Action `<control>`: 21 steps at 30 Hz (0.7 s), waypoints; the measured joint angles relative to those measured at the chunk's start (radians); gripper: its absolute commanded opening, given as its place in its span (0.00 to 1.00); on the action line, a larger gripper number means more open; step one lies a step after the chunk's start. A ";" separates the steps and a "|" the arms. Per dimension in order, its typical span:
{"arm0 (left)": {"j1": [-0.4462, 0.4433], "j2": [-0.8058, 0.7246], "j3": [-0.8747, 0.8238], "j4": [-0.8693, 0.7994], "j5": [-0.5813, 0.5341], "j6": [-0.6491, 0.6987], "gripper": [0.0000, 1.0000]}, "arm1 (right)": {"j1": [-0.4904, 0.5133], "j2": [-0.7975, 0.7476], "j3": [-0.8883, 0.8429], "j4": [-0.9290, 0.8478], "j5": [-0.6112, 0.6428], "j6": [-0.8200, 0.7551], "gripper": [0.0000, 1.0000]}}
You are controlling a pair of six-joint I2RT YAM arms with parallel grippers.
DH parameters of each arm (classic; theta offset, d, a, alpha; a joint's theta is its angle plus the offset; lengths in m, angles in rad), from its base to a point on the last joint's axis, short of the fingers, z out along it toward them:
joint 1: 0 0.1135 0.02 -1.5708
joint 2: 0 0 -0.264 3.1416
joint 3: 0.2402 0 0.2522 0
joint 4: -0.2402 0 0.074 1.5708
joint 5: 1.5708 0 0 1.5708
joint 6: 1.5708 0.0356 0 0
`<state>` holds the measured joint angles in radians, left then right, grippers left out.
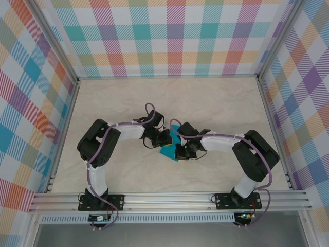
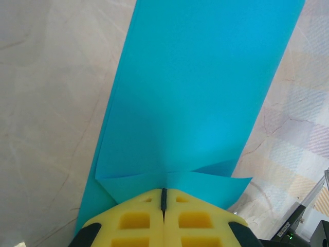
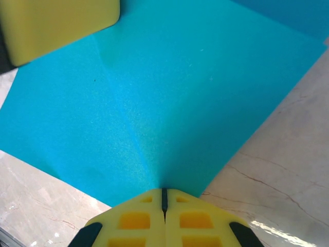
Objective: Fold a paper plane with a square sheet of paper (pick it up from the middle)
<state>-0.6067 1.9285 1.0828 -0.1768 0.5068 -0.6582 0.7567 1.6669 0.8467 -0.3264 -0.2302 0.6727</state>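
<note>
the square sheet of paper [image 1: 169,150], teal-blue, sits near the middle of the pale marbled table [image 1: 221,103], caught between the two arms. in the top view the left gripper [image 1: 165,139] meets it from about 9 o'clock and the right gripper [image 1: 181,149] from about 3 o'clock, and the two wrists nearly touch over it. in the left wrist view the yellow pads [image 2: 139,221] are pressed flat together at 6 o'clock with no gap between them, pinching the near edge of the sheet; from there the paper runs as a long band toward 12 o'clock, with a small folded flap spreading toward 3 o'clock just above the pad tips and a second layer edge showing along the 9 o'clock side. in the right wrist view the pads [image 3: 193,221] are likewise closed tight at 6 o'clock on a corner of the paper, and a soft crease rises from the tips toward 11 o'clock. a yellow pad of the left gripper lies on the sheet at the 10 o'clock corner of that view. bare table shows at 4 and 8 o'clock.
</note>
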 measured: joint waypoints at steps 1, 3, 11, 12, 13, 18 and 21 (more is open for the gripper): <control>0.000 0.000 0.000 0.000 0.000 0.000 0.00 | 0.000 -0.001 0.000 0.000 0.000 0.000 0.00; 0.000 0.000 0.000 0.000 0.000 0.000 0.00 | 0.000 -0.006 0.000 -0.003 -0.003 0.000 0.00; 0.000 0.000 0.000 0.000 0.000 -0.001 0.00 | 0.000 -0.020 0.000 -0.003 -0.026 0.000 0.00; 0.000 0.000 0.000 0.001 0.000 -0.003 0.00 | 0.000 -0.020 -0.003 0.001 -0.030 0.001 0.00; 0.000 0.000 0.000 0.001 0.000 -0.003 0.00 | 0.000 -0.020 -0.008 0.005 -0.033 0.004 0.00; 0.000 0.000 -0.001 0.003 0.000 -0.003 0.00 | -0.001 -0.021 -0.040 0.027 -0.048 0.020 0.00; 0.000 0.000 -0.001 0.003 0.000 -0.003 0.00 | -0.001 -0.021 -0.041 0.028 -0.049 0.021 0.00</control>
<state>-0.6067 1.9285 1.0817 -0.1741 0.5072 -0.6617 0.7555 1.6463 0.8059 -0.2985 -0.2790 0.6937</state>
